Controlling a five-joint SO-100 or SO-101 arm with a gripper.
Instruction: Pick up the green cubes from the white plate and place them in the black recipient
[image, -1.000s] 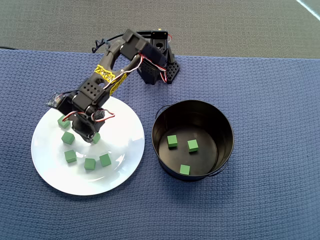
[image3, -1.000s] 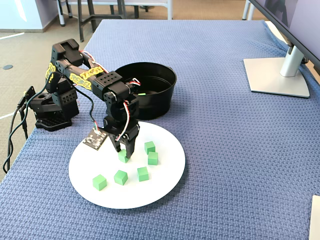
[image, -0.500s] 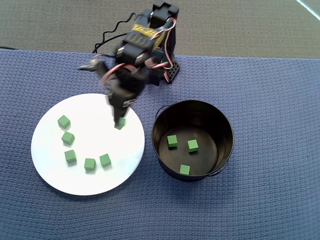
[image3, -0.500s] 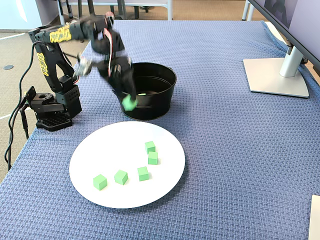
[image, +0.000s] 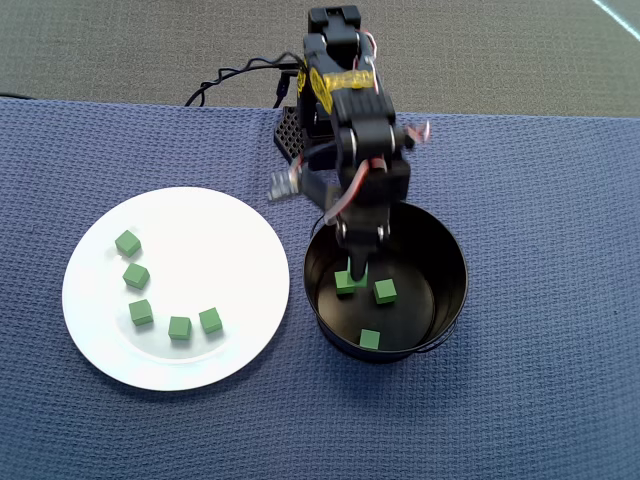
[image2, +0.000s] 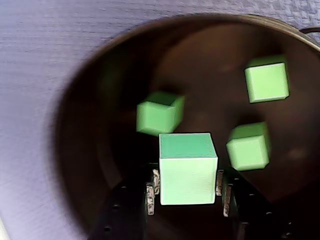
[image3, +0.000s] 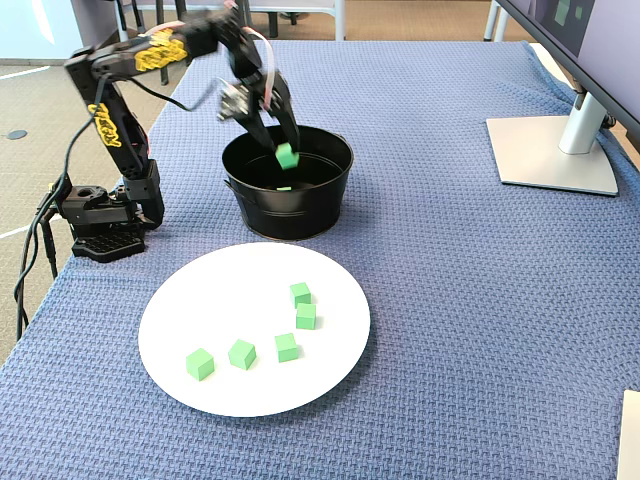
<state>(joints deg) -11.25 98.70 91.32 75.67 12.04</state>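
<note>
Lowest in the fixed view, on the white plate: down to five green cubes from six a second ago, lying in a loose arc across the middle and lower part of the dish, untouched and well apart from the arm. Beyond that, mid-frame, at the black recipient: already holding three cubes on the floor, same as before. Just above that rim: carried over from the plate within the last second, now hanging inside the pot's mouth, toward the upper left of the opening in the overhead view. Seen close at the bottom centre of the wrist view: gripper clamped on two opposite faces of the held cube, sitting square between the pads, not yet let go. Means the carrying leg looks done; probably needs only a parting of the fingers to drop a fourth cube in. Would leave five more trips back to the plate, going by the count
</note>
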